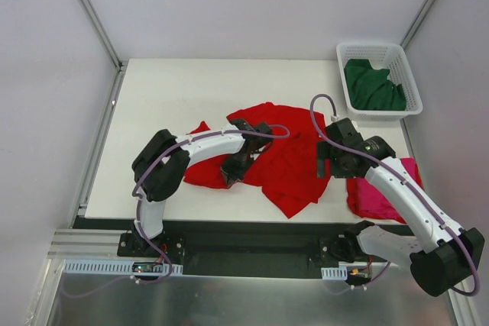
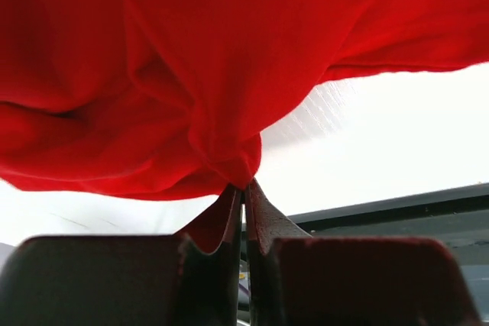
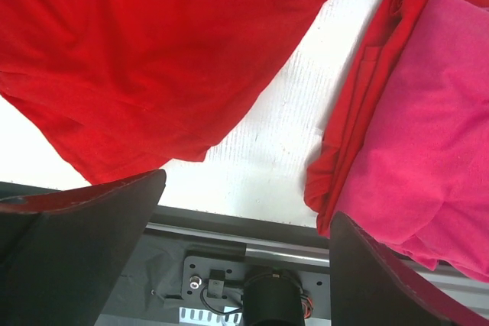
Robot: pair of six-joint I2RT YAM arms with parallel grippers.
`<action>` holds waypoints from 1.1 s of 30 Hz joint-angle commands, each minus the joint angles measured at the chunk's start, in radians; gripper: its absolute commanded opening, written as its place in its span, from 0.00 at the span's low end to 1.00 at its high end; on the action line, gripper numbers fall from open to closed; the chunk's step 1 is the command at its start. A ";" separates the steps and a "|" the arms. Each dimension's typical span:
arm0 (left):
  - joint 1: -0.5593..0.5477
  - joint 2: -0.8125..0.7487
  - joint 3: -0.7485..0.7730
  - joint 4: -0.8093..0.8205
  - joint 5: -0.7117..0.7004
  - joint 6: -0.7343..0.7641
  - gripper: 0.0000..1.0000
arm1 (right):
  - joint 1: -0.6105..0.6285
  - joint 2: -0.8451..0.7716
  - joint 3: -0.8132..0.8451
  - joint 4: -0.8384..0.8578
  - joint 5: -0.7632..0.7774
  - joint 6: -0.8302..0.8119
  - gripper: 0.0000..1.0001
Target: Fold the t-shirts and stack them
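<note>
White table (image 1: 176,97) bears a red t-shirt (image 1: 294,162), folded stack (image 1: 374,192) and basket (image 1: 380,46).

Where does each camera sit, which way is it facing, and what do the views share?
Top external: above and behind the robot, facing down on the table; left arm, right arm, left gripper and right gripper show.
Left wrist: on the left arm, low over the table, facing along its gripper, shut on the red t-shirt.
Right wrist: on the right arm, facing down past its open gripper at table, red t-shirt and pink t-shirt.
Shared: all three show the red t-shirt; top and right wrist show the pink one.
</note>
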 commanded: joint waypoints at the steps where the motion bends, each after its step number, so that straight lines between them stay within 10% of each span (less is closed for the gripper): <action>1: 0.000 -0.050 0.111 -0.111 -0.049 -0.015 0.00 | -0.005 -0.014 0.001 -0.026 -0.004 -0.009 0.96; 17: 0.290 0.025 0.577 -0.363 -0.653 -0.060 0.00 | -0.012 -0.025 0.001 -0.055 -0.013 -0.036 0.96; 19: 0.292 0.068 0.652 -0.340 -0.790 -0.040 0.41 | -0.012 -0.025 -0.010 -0.053 -0.036 -0.035 0.96; 21: 0.296 0.085 0.683 -0.308 -0.830 -0.031 0.43 | -0.012 -0.022 -0.008 -0.055 -0.045 -0.030 0.96; 23: 0.293 0.086 0.694 -0.311 -0.864 -0.069 0.99 | -0.012 -0.019 -0.002 -0.053 -0.054 -0.026 0.96; 33: 0.285 -0.127 0.055 -0.101 -0.482 -0.178 0.99 | -0.012 -0.003 0.012 -0.049 -0.100 -0.015 0.96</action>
